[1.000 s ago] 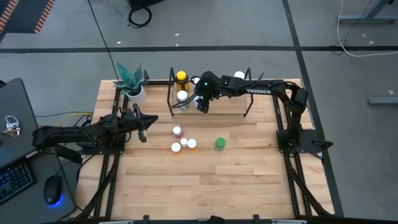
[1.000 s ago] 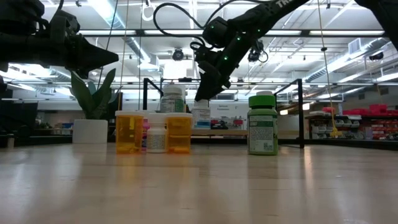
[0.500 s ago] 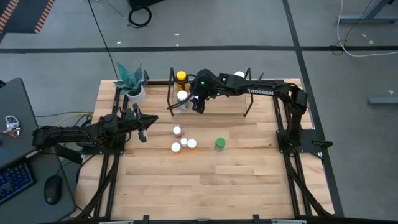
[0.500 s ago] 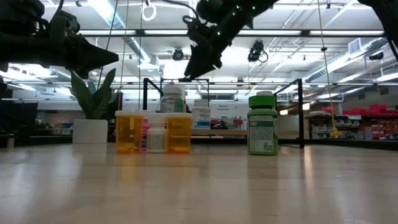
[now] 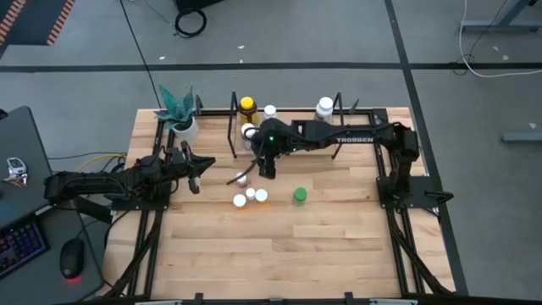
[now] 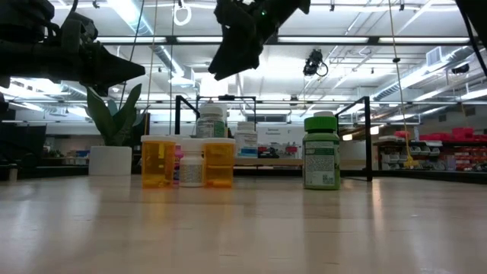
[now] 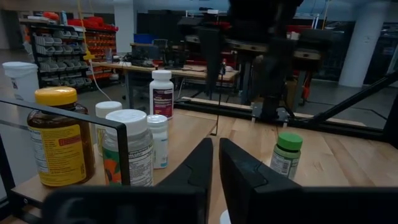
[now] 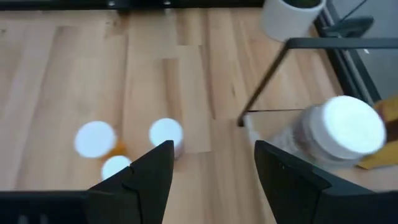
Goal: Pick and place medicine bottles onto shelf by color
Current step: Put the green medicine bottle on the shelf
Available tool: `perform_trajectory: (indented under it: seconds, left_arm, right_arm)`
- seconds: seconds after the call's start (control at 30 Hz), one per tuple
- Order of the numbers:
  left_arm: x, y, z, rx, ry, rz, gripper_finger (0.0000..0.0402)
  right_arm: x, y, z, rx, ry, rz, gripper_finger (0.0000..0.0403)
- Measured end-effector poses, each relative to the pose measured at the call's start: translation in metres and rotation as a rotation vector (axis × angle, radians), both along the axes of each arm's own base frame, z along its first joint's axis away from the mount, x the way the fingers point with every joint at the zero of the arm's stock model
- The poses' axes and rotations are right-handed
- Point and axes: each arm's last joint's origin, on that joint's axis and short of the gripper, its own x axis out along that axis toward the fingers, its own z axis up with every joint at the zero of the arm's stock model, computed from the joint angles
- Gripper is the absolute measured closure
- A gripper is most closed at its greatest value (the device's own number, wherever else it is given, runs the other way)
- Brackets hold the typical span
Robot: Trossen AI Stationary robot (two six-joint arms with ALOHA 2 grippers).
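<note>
Several medicine bottles stand upright on the shelf (image 5: 338, 140): a yellow-capped amber one (image 5: 246, 105) and white-capped ones (image 5: 270, 110) (image 5: 324, 105) (image 5: 249, 131). On the table stand a green bottle (image 5: 299, 196), a pinkish one (image 5: 240, 179) and a cluster of white-capped orange and white ones (image 5: 251, 196). My right gripper (image 5: 258, 172) is open and empty, raised above the table between the shelf and the cluster; its wrist view shows the open fingers (image 8: 211, 180) over the loose caps (image 8: 166, 134). My left gripper (image 5: 193, 169) waits shut at the table's left.
A white pot with a green plant (image 5: 179, 119) stands at the far left corner beside the shelf. The shelf's black uprights (image 6: 368, 137) and rails stand along the far edge. Bare wooden tabletop lies toward the near edge (image 5: 288, 254).
My right gripper has risen from the shelf, away from a white-capped bottle that stays standing there. It has moved toward the table's near edge and a little left, over the loose bottles. No bottle has moved.
</note>
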Motion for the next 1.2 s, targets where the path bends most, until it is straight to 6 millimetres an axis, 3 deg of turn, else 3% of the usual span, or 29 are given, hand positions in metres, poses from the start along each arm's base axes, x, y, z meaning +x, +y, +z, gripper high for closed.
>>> perform_trajectory:
  seconds: [0.27, 0.43, 0.63, 0.73, 0.9, 1.2]
  left_arm:
    - [0.0, 0.0, 0.0, 0.0, 0.0, 0.0, 0.0364]
    - [0.0, 0.0, 0.0, 0.0, 0.0, 0.0, 0.0371]
    - [0.0, 0.0, 0.0, 0.0, 0.0, 0.001, 0.0367]
    - [0.0, 0.0, 0.0, 0.0, 0.0, 0.001, 0.0363]
    - [0.0, 0.0, 0.0, 0.0, 0.0, 0.0, 0.0362]
    - [0.0, 0.0, 0.0, 0.0, 0.0, 0.0, 0.0371]
  right_arm:
    - [0.004, 0.028, -0.003, 0.003, -0.01, 0.063, 0.0172]
    - [0.005, 0.038, -0.024, 0.015, -0.024, 0.098, 0.0168]
    - [0.003, 0.043, -0.047, 0.039, -0.024, 0.097, 0.0134]
    - [-0.005, 0.044, -0.053, 0.065, 0.096, 0.081, 0.0116]
    - [-0.017, 0.05, -0.043, 0.148, 0.244, 0.038, 0.0103]
    - [-0.037, 0.067, -0.052, 0.218, 0.481, -0.001, 0.0071]
